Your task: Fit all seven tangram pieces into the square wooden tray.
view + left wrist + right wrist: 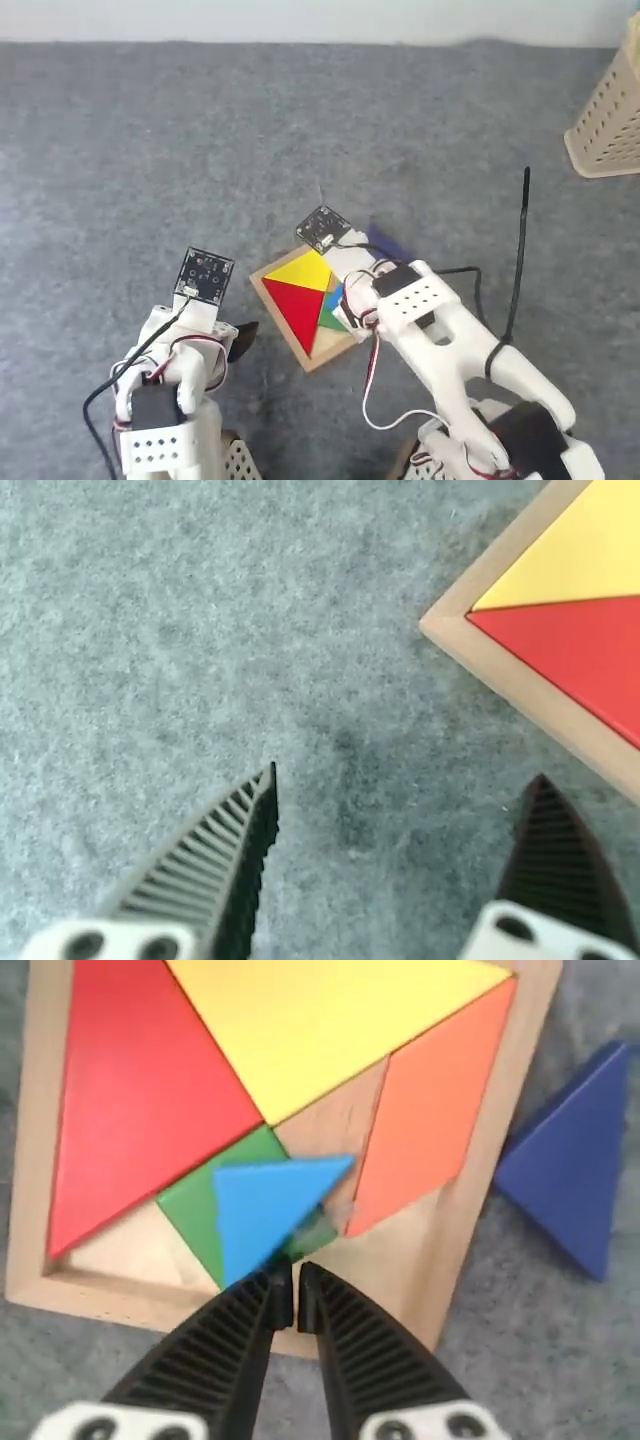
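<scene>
**Right gripper (295, 1280) held the light-blue triangle (265, 1205) over the wooden tray (40, 1110)**

Its jaws were nearly closed, pinching one corner of the triangle. The piece stuck out ahead of the fingertips, partly over the green piece (195, 1200), with its long edge facing the orange parallelogram (435, 1110). Bare wood showed on either side of it, so it probably needed shifting off the green. The dark-blue triangle (570, 1180) lay on the carpet (200, 630) just outside the rim, nearer the right arm. The left gripper (405, 780) hung wide open and empty off a tray corner.
</scene>
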You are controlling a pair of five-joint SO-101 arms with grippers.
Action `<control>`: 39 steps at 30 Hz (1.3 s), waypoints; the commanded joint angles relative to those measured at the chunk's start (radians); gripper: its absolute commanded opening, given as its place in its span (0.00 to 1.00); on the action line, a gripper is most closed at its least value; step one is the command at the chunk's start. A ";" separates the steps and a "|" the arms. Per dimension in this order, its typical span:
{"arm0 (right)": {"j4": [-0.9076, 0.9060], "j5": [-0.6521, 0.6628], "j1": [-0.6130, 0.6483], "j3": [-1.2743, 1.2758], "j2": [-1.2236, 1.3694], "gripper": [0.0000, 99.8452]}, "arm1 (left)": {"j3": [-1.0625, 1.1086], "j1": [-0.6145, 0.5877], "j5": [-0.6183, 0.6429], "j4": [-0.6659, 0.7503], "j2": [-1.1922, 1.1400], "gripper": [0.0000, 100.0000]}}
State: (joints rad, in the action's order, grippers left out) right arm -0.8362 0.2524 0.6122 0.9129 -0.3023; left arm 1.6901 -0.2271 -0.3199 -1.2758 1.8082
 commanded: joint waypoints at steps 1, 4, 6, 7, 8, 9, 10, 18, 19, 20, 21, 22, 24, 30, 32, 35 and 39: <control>0.012 -0.012 0.056 -0.071 0.001 0.01 | -0.005 0.005 -0.005 0.000 0.014 0.35; 0.018 -0.012 0.119 -0.072 0.001 0.01 | -0.005 0.005 -0.005 0.000 0.014 0.35; 0.021 -0.012 0.142 -0.072 0.002 0.01 | -0.005 0.005 -0.005 0.000 0.014 0.35; 0.021 -0.012 0.145 -0.072 0.002 0.01 | -0.005 0.005 -0.005 0.000 0.014 0.35; 0.021 -0.012 0.145 -0.072 0.002 0.01 | -0.005 0.005 -0.005 0.000 0.014 0.35; 0.021 -0.012 0.145 -0.072 0.002 0.01 | -0.005 0.005 -0.005 0.000 0.014 0.35; 0.022 -0.014 0.145 -0.072 0.002 0.01 | -0.005 0.005 -0.005 0.000 0.014 0.35; 0.085 -0.087 0.147 -0.072 -0.018 0.01 | -0.005 0.005 -0.005 0.000 0.014 0.35; 0.076 -0.087 0.145 -0.072 -0.033 0.01 | -0.005 0.005 -0.005 0.000 0.014 0.35; 0.070 -0.087 0.145 -0.071 -0.051 0.01 | -0.005 0.005 -0.005 0.000 0.014 0.35; 0.056 -0.087 0.143 -0.071 -0.076 0.01 | -0.005 0.005 -0.005 0.000 0.014 0.35; 0.042 -0.089 0.143 -0.071 -0.102 0.01 | -0.005 0.005 -0.005 0.000 0.014 0.35; 0.015 -0.091 0.140 -0.071 -0.163 0.01 | -0.005 0.005 -0.005 0.000 0.014 0.35; 0.074 -0.189 0.140 -0.078 -0.223 0.01 | -0.005 0.005 -0.005 0.000 0.014 0.35; 0.068 -0.190 0.140 -0.100 -0.163 0.07 | -0.005 0.005 -0.005 0.000 0.014 0.35; 0.038 -0.192 0.143 -0.175 -0.031 0.14 | -0.005 0.005 -0.005 0.000 0.014 0.35; 0.028 -0.193 0.140 -0.272 0.113 0.12 | -0.005 0.005 -0.005 0.000 0.014 0.35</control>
State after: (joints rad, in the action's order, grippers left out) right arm -0.7948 0.0713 0.7503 0.7488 -0.2516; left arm 1.6901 -0.2271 -0.3199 -1.2758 1.8082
